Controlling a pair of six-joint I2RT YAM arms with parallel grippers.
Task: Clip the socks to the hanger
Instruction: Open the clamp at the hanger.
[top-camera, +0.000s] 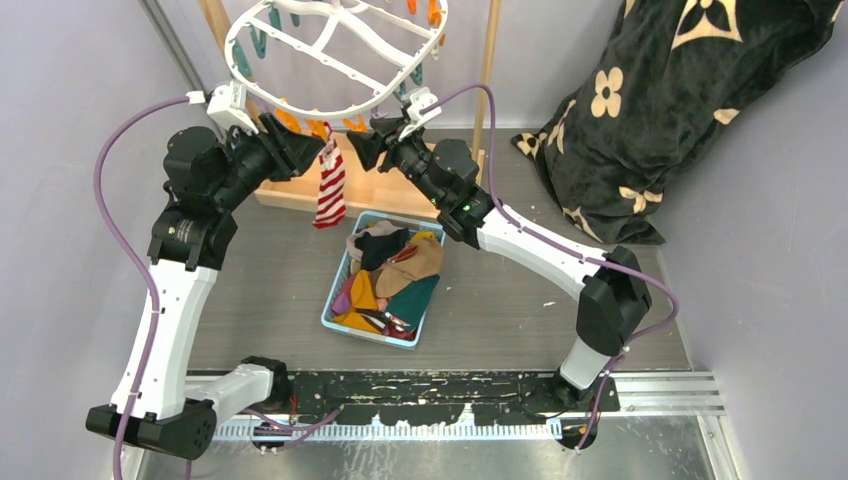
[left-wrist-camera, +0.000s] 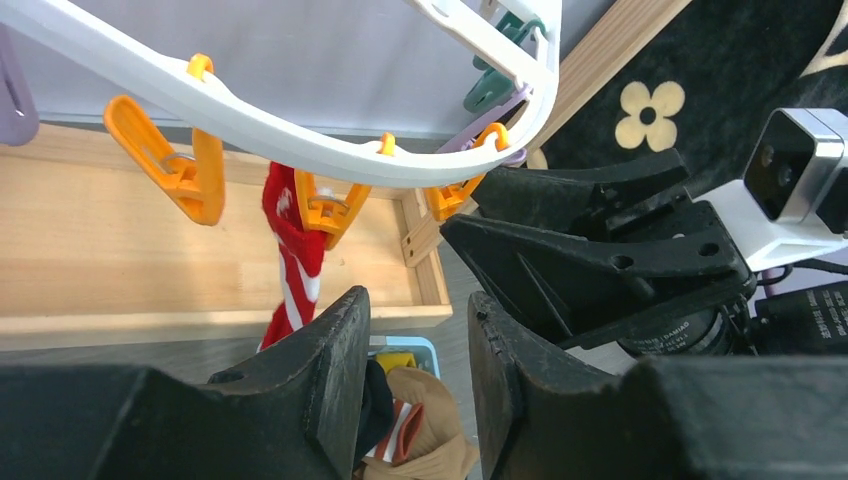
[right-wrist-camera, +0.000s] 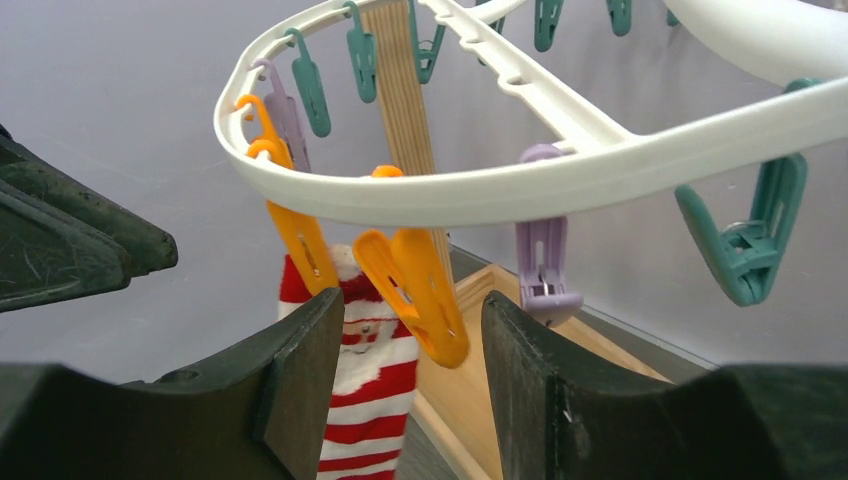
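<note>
Quick count first: one white hanger (right-wrist-camera: 560, 185), two grippers, one blue bin (top-camera: 372, 336), one blanket (top-camera: 680, 110). Only one sock is on the hanger, the red and white striped sock (top-camera: 330, 190). The rest are a mixed pile I can't count properly.

Going from the left, the left gripper (left-wrist-camera: 418, 300) is up under the near rim of the hanger, just left of the striped sock. Its fingers stand apart with a clear gap and there's nothing in it. You just see down through to the bin. Its wrist view shows three orange clips along that bit of rim, and the sock dangles from the middle one over the wooden stand (left-wrist-camera: 150, 250).

Right of the sock, the right gripper (right-wrist-camera: 412, 300) faces the left one, tips near each other but apart. Fingers are spread here too, with an orange clip (right-wrist-camera: 400, 270) hanging in line with the gap. I can't tell if it actually touches either finger.

Below them, the bin sits on the table, stuffed with socks (top-camera: 395, 275): mustard, tan, black, teal and maroon.

The blanket is heaped far right, against the wall.
</note>
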